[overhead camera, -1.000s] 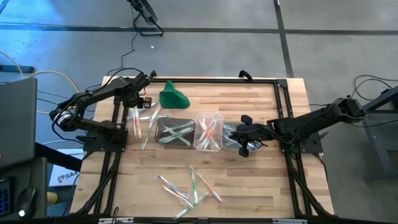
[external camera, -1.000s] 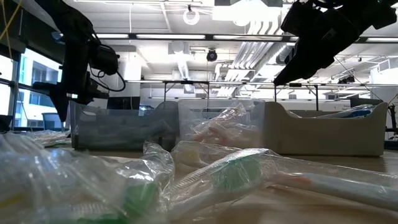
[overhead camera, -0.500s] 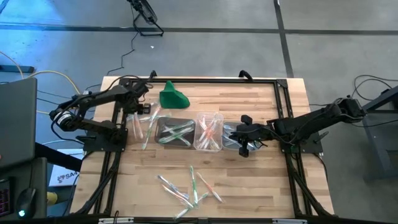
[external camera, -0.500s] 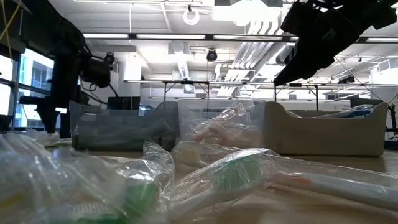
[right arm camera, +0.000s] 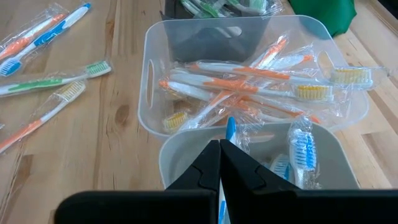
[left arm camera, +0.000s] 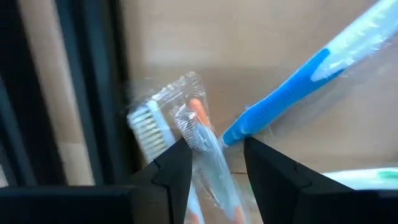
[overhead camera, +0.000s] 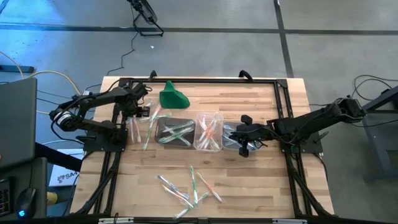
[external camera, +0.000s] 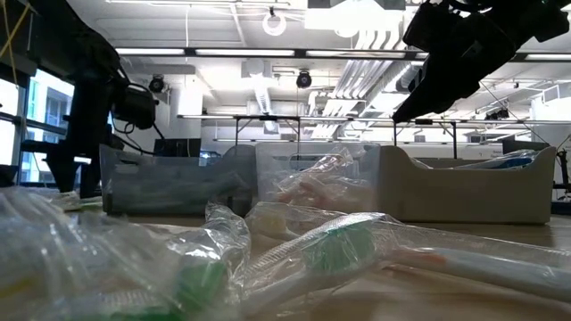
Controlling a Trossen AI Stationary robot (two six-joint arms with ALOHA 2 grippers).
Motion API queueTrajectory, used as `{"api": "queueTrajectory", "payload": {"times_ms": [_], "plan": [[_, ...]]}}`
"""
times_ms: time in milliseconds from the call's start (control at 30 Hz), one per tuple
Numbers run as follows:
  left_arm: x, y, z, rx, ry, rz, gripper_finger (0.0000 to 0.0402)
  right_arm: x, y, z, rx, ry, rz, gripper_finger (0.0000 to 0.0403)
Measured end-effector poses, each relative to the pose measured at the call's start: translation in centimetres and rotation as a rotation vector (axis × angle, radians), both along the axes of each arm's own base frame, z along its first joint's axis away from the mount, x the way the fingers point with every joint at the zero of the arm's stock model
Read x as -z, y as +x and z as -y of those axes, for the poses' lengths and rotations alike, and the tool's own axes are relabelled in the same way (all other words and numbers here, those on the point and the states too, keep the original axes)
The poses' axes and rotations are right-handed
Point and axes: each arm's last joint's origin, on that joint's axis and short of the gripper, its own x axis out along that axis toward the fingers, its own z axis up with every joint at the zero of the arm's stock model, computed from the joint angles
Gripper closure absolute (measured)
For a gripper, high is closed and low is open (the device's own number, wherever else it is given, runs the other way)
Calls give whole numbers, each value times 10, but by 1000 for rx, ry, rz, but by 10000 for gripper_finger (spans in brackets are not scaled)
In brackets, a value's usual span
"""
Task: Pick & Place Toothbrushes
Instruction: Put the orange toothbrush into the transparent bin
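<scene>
Tubs: three; green lump (overhead camera: pixel 173 98): one.

- A grey concrete floor (overhead camera: pixel 205 53) surrounds the light wooden tabletop (overhead camera: pixel 249 174), crossed by dark seam lines.
- A black cable (overhead camera: pixel 127 53) trails across the floor beyond the tabletop.
- Across the room, long ceiling lights (external camera: pixel 241 52) glow under white ducts and pipes (external camera: pixel 375 67).
- A bright window (external camera: pixel 45 116) stands at one side.

In the left wrist view, the wrapped orange toothbrush (left arm camera: pixel 202 155) is cut off below between the dark fingers (left arm camera: pixel 177 171). The blue toothbrush (left arm camera: pixel 292 93) is cropped at the picture's edge.
</scene>
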Motion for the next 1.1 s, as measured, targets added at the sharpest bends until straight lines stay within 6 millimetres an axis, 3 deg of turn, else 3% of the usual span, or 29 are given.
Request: {"api": "queueTrajectory", "payload": {"times_ms": [400, 700, 1100], "plan": [[-21, 10, -11, 16, 26, 77, 265, 0, 0, 0, 0, 0, 0, 401], [-21, 7, -8, 26, -4, 37, 327, 0, 0, 0, 0, 0, 0, 401], [-21, 7, -10, 22, 30, 7, 334, 0, 0, 0, 0, 0, 0, 401]]}}
